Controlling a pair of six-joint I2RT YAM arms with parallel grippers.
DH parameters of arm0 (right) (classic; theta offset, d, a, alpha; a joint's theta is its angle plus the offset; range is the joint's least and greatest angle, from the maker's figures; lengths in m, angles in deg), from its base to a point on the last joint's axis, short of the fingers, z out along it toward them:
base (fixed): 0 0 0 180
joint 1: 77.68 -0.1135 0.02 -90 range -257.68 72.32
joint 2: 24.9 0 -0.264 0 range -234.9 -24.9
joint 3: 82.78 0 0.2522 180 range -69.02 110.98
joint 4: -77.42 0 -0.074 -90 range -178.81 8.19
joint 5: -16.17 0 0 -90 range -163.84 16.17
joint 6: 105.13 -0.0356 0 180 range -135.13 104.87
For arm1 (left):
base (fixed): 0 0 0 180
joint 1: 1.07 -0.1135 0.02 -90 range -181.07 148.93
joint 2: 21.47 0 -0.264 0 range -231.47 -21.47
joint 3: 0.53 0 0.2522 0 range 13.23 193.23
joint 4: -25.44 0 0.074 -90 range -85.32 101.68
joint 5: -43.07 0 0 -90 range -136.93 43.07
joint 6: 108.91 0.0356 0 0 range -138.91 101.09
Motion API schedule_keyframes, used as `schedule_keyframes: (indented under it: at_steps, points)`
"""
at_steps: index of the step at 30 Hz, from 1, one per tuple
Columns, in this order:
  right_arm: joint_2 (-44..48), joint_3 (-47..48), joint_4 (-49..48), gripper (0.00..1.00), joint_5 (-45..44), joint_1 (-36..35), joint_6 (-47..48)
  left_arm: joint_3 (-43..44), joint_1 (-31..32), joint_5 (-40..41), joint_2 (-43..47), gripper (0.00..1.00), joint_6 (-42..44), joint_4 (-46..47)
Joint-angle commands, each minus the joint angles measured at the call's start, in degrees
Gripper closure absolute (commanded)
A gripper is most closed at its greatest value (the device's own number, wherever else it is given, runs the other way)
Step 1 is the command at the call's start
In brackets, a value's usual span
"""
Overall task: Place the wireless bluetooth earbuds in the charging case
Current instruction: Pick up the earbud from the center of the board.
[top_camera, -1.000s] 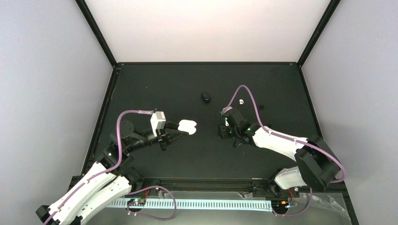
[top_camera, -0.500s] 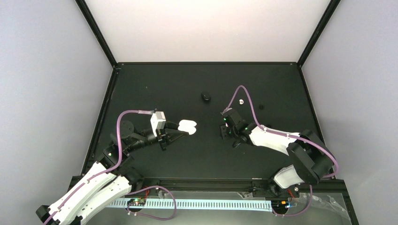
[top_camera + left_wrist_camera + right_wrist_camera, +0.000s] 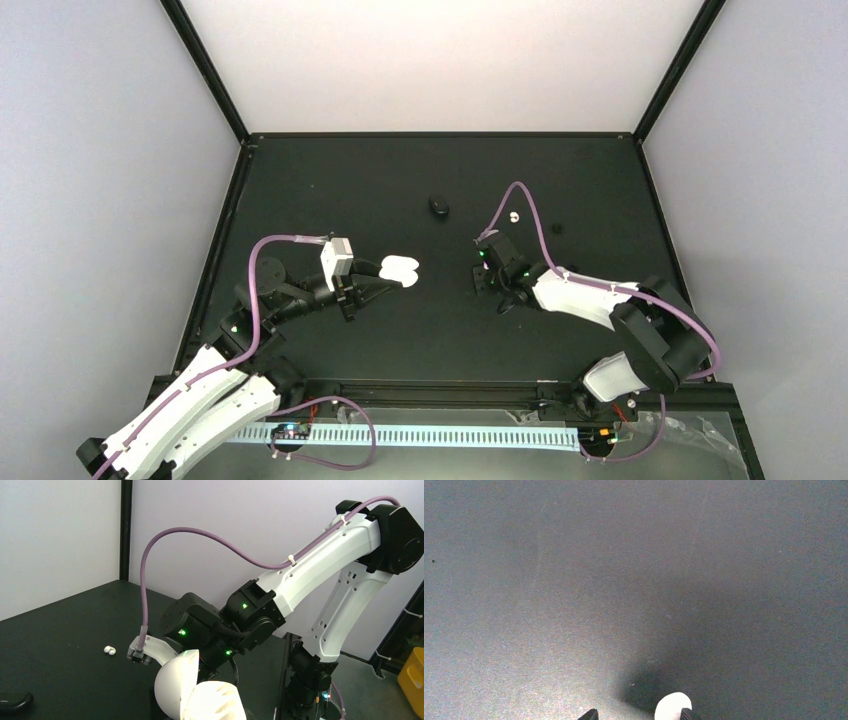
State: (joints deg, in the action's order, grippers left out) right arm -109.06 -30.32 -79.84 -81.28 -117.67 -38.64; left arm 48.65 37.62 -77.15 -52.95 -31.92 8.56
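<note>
My left gripper [image 3: 375, 283] is shut on the white charging case [image 3: 399, 269], which stands with its lid open [image 3: 176, 686]; its fingers are hidden behind the case in the left wrist view. My right gripper [image 3: 485, 281] points down at the mat to the right of the case. In the right wrist view its jaws [image 3: 639, 714] stand apart, with a white earbud [image 3: 672, 705] between them against the right fingertip [image 3: 687, 713]. Another earbud [image 3: 514, 215] lies on the mat beyond the right gripper, and it shows as a white pair of lobes [image 3: 109, 650] in the left wrist view.
A small black oval case [image 3: 438, 206] lies at the far middle of the black mat [image 3: 330, 190]. A tiny dark object [image 3: 556, 228] lies at the right. Grey walls enclose the mat on three sides. The right arm's purple cable [image 3: 530, 205] loops above the loose earbud.
The right gripper has shifted slightly right and its jaws have drawn closer together. The left arm and the case have not moved.
</note>
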Motion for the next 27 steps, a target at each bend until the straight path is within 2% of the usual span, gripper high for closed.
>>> schedule_keyframes:
  at_steps: [1, 20, 27]
  points:
    - [-0.83, -1.12, -1.03, 0.58, -1.04, 0.69, -0.61, 1.41, 0.02, -0.36, 0.14, 0.99, 0.54, -0.16]
    - [0.83, -1.1, 0.89, 0.76, -5.31, 0.84, -0.79, 1.4, 0.03, -0.34, 0.0, 0.98, 0.37, 0.04]
    - [0.83, -0.75, 1.75, 0.8, -6.53, 0.81, -1.11, 1.32, -0.01, -0.37, 0.08, 0.98, 0.28, 0.04]
